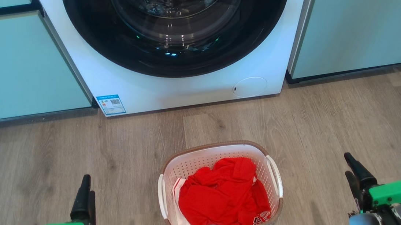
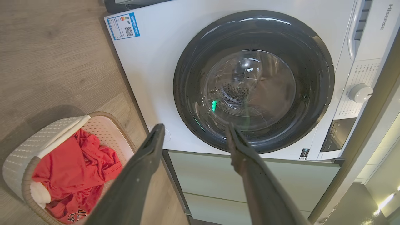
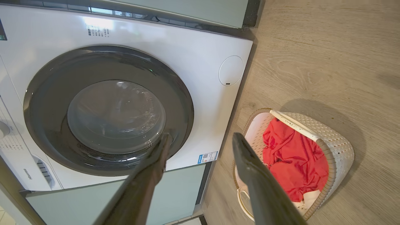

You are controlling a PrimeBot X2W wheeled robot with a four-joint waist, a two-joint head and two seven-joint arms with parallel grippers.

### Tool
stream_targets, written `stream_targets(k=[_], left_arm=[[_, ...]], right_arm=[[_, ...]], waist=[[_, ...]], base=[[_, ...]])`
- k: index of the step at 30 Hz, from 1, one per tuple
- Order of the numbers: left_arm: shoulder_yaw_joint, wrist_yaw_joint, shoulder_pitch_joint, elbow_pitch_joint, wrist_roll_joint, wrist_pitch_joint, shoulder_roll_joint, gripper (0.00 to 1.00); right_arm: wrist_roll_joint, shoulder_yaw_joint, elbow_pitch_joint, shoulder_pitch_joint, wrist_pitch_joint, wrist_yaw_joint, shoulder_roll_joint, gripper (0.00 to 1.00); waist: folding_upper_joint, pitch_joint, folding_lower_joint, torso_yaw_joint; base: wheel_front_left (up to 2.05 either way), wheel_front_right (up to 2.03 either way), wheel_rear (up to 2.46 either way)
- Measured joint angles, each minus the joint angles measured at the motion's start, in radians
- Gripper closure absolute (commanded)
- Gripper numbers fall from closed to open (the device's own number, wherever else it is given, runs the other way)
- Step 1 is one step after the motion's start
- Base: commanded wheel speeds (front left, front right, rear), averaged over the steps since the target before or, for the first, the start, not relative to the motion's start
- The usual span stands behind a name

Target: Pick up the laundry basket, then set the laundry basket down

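Note:
The laundry basket [image 1: 191,165] stands on the wooden floor in front of the washing machine, white and perforated with a brown rim and two white side handles. Red clothing [image 1: 223,195] with some white cloth lies inside it. My left gripper [image 1: 88,185] hangs to the basket's left, well apart from it, and my right gripper [image 1: 349,166] hangs about as far off on its right. In the left wrist view the left gripper [image 2: 194,126] is open and empty, with the basket [image 2: 22,153] at the lower left. The right gripper [image 3: 202,136] is also open and empty, beside the basket [image 3: 337,147].
A white front-loading washing machine [image 1: 183,88] with a dark round door stands just behind the basket. Pale green cabinets [image 1: 15,64] flank it on both sides. Bare wooden floor [image 1: 334,121] lies around the basket.

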Motion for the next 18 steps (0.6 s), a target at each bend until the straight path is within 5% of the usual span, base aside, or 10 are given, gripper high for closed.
stream_targets(k=[18], left_arm=[[-0.053,0.043,0.0,-0.092,0.318,-0.054,0.001,0.0]], right_arm=[[-0.285,0.033,-0.07,-0.001,-0.053,0.0,0.0,0.0]], waist=[[0.0,0.003,0.0,-0.001]], base=[[0.0,0.0,0.0]])
